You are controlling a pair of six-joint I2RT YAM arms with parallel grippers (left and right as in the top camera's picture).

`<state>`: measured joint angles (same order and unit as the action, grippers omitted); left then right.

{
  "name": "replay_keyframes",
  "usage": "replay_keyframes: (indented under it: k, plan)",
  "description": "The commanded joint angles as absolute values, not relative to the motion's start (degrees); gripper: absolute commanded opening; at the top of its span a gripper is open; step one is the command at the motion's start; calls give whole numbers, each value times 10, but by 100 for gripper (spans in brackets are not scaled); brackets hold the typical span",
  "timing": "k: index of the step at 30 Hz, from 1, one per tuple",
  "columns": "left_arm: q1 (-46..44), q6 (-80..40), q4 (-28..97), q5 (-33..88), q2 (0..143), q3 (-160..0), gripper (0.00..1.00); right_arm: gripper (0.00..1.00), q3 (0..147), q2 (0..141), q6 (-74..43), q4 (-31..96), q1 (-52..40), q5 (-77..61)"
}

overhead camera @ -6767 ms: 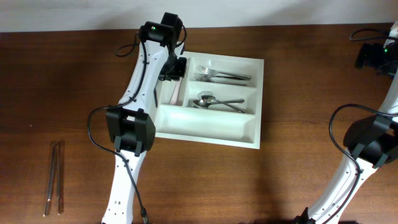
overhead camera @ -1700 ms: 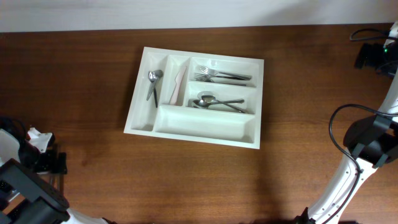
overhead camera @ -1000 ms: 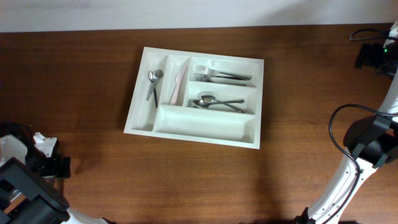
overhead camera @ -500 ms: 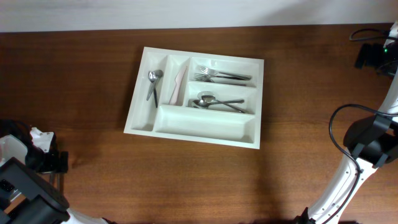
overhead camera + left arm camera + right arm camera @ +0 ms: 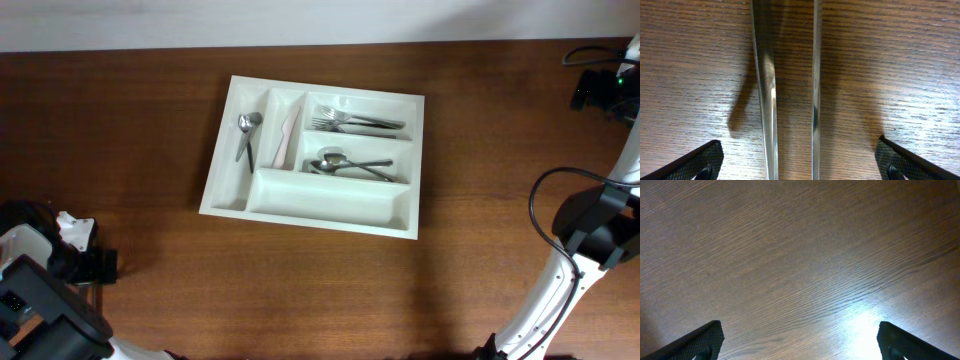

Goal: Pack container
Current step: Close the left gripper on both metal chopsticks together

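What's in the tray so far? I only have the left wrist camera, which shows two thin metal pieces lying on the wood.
Observer: The container has forks in its top long compartment.
Operator: And the other long ones?
Observer: The middle one holds spoons; the bottom one looks empty.
Operator: The two upright slots?
Observer: Two spoons lie in the leftmost, a pale flat piece in the next.

Smooth white plastic container (image 5: 330,205); shiny metal sticks (image 5: 767,100); grained wood table (image 5: 790,255).
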<state>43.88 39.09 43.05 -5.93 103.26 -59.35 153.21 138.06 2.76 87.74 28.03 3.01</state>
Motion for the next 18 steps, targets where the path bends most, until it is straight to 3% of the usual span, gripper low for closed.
replay_keyframes:
  k: [1,4,6,18]
  plan:
    - [441,400,420,-53,1042,-573,95,99,1530,1384,23,875,278,33]
    - [441,399,416,-53,1042,-573,70,99,1530,1384,23,875,278,33]
    - [441,399,413,-53,1042,-573,62,99,1530,1384,23,875,278,33]
    - [441,399,407,-18,1042,-573,63,99,1530,1384,23,875,278,33]
